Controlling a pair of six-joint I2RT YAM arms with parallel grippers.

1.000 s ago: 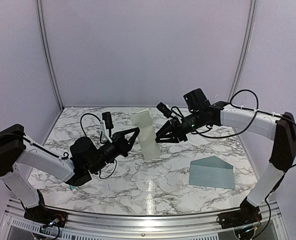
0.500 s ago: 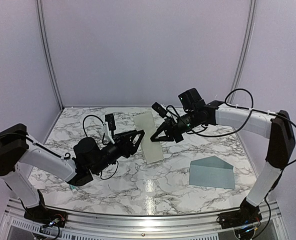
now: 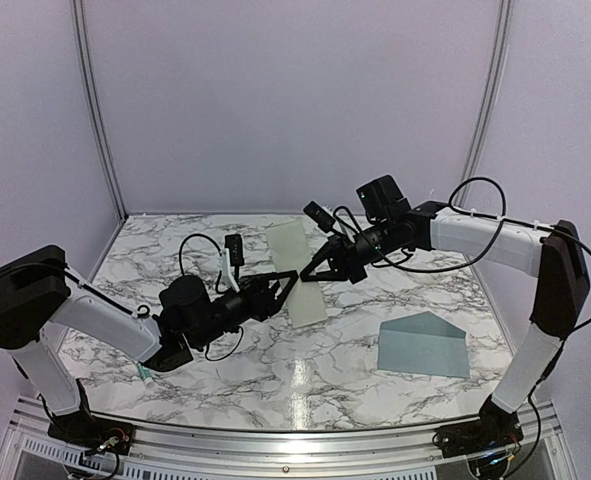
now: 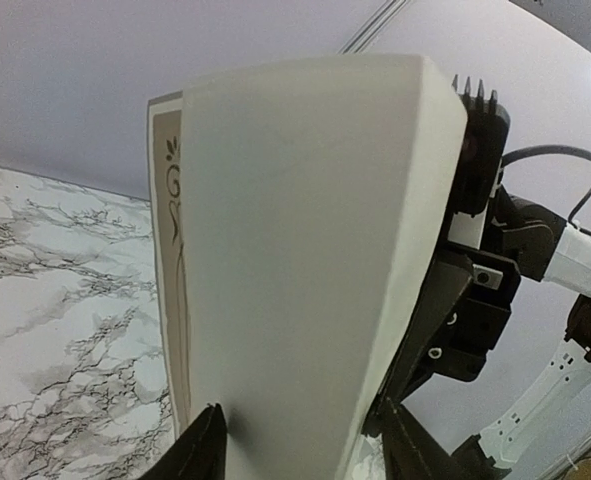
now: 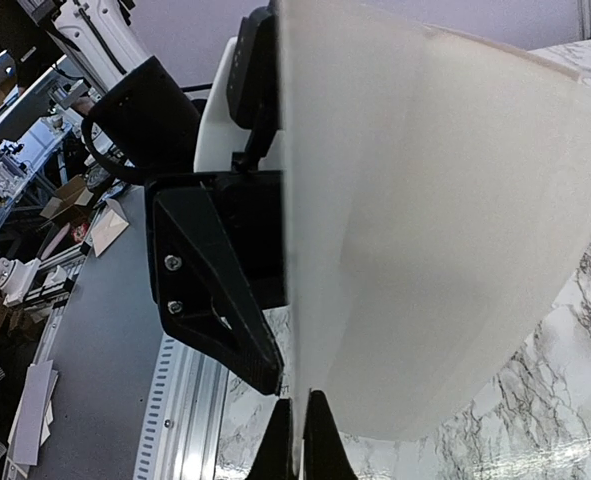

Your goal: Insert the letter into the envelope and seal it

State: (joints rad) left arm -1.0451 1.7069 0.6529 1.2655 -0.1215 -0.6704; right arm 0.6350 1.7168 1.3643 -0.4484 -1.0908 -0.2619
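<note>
Since the right tool [image 5: 297, 445] clamped the letter [image 3: 293, 250], the left tool [image 4: 305, 450] opened.

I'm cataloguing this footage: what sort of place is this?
Probably a robotics lab test cell: plain wall panels enclose a marble-patterned table, with an aluminium rail along its near edge.

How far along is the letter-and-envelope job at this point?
Done: the letter is picked up, pinched by the right gripper with its fingers shut on the sheet's edge. In hand: the left gripper sits open around the sheet's other side, not clamping it. Left: the envelope lies flat on the table to the right, flap open, nothing in it; inserting and sealing are not yet done.
</note>
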